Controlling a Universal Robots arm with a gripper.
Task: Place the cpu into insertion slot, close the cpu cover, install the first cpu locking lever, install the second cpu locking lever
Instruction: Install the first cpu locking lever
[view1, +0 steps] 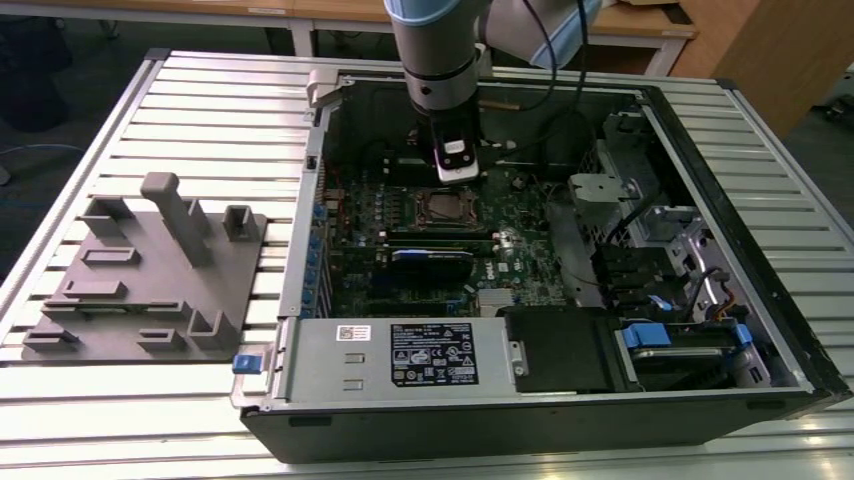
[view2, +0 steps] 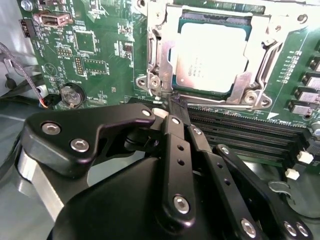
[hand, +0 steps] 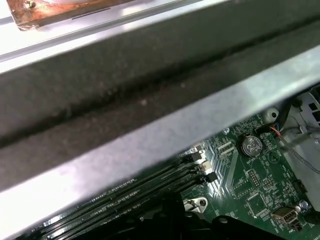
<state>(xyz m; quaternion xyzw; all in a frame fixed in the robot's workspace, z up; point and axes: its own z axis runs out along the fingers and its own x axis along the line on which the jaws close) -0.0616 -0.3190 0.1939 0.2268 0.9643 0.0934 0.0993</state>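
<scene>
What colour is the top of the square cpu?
Dull silver-grey metal cpu, clearest in the second wrist view.

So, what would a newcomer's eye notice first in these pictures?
First, the open computer case on the slatted table, with the robot arm reaching down into it. In the second wrist view, the cpu sits in the insertion slot under the cpu cover, with the black gripper just beside the cover's edge.

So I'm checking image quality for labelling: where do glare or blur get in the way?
In the second wrist view, glare washes out the cpu top, and the gripper body looms soft. In the first wrist view, the case rail is blurred. The exterior view is evenly lit.
</scene>
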